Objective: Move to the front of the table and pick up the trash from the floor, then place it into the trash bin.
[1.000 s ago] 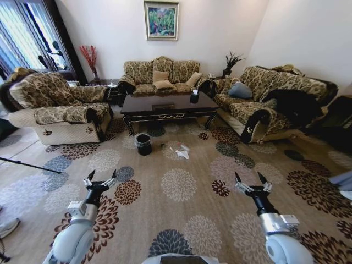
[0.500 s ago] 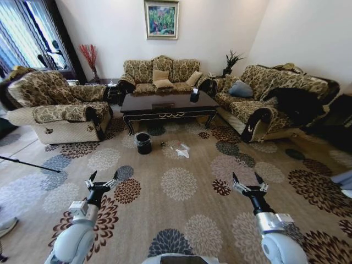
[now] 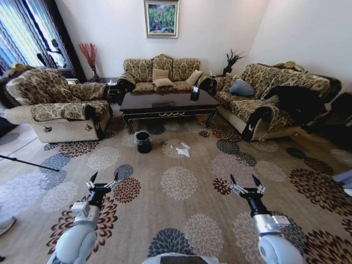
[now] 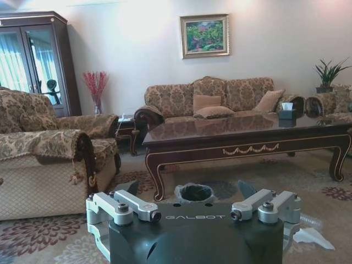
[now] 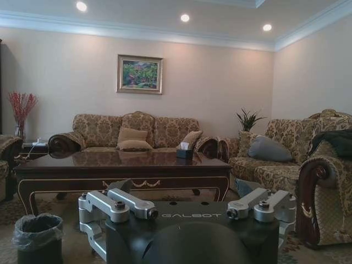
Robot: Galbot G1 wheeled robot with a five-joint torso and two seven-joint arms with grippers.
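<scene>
Trash (image 3: 182, 149): we count 1 white crumpled sheet plus a few tiny scraps on the carpet (image 3: 181, 184), just off the table (image 3: 168, 104) front edge. 1 trash bin (image 3: 143, 142) stands near the table's front-left leg, w/ the sheet beside it. Our 2 arms reach fwd, high over the carpet; left gripper (image 3: 102, 182) and right gripper (image 3: 246, 183) both spread wide, nothing held.

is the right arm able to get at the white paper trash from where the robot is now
Probably not yet. The white paper trash lies on the carpet near the table, well beyond the right tool, which hangs open over the carpet. Nothing blocks the way; it just looks too far.
</scene>
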